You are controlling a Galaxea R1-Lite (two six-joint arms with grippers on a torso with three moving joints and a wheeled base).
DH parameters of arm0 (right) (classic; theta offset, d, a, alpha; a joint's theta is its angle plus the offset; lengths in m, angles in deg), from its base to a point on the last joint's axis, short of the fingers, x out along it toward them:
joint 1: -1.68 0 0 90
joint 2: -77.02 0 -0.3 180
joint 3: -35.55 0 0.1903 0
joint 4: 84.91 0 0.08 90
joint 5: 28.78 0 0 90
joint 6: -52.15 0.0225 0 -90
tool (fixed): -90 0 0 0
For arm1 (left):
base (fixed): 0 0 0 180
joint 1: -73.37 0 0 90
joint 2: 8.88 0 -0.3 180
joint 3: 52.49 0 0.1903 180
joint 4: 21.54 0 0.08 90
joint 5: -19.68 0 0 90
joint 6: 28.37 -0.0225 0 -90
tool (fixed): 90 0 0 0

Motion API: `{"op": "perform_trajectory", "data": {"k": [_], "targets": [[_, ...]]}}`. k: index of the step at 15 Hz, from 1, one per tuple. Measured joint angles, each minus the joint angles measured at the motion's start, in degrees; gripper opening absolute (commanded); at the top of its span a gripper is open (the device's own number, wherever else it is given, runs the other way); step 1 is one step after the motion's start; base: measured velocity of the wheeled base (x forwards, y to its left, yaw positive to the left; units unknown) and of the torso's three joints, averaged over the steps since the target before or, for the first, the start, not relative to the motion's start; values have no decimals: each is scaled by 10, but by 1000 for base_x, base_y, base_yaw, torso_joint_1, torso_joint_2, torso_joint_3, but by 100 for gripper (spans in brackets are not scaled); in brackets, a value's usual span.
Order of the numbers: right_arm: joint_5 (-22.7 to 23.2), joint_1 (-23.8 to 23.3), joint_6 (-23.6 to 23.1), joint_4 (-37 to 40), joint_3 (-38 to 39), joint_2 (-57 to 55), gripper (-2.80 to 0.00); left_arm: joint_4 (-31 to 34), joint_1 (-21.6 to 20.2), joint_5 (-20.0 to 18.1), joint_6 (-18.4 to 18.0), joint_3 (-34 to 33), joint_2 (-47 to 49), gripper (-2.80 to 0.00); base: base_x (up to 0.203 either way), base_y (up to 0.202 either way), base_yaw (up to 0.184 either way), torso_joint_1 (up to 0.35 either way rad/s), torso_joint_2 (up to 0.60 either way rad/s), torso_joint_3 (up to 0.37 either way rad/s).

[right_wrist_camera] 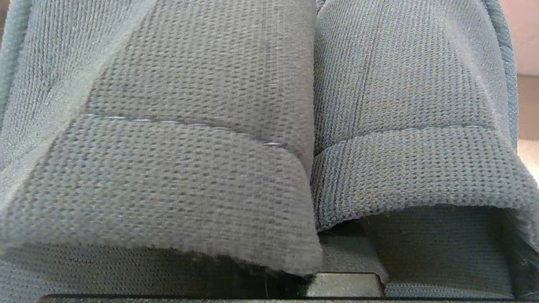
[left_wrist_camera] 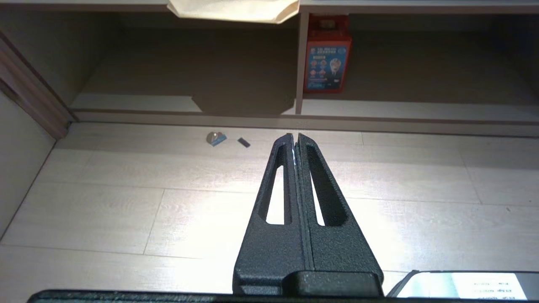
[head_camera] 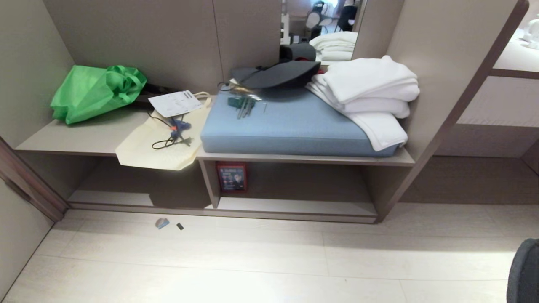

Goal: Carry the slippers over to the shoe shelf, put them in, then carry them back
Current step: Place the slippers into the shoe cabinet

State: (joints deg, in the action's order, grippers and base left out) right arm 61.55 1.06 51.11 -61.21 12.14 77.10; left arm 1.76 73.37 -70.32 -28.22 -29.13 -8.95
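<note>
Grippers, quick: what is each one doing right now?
Left gripper: shut, holding nothing, above the floor.
Right gripper: shut on the slippers, which fill its wrist view side by side.

Bright glare on the floor [left_wrist_camera: 126,219]; deep shadow inside the shoe shelf [head_camera: 294,206].
</note>
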Motion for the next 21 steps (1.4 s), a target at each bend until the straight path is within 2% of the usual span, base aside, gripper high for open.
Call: {"op": "perform_trajectory", "data": {"k": [21], "targets": [[0, 0, -1, 0, 0, 0, -280, 0, 0, 0, 0, 0, 0, -280, 0, 0, 0, 4, 3, -197]]}}
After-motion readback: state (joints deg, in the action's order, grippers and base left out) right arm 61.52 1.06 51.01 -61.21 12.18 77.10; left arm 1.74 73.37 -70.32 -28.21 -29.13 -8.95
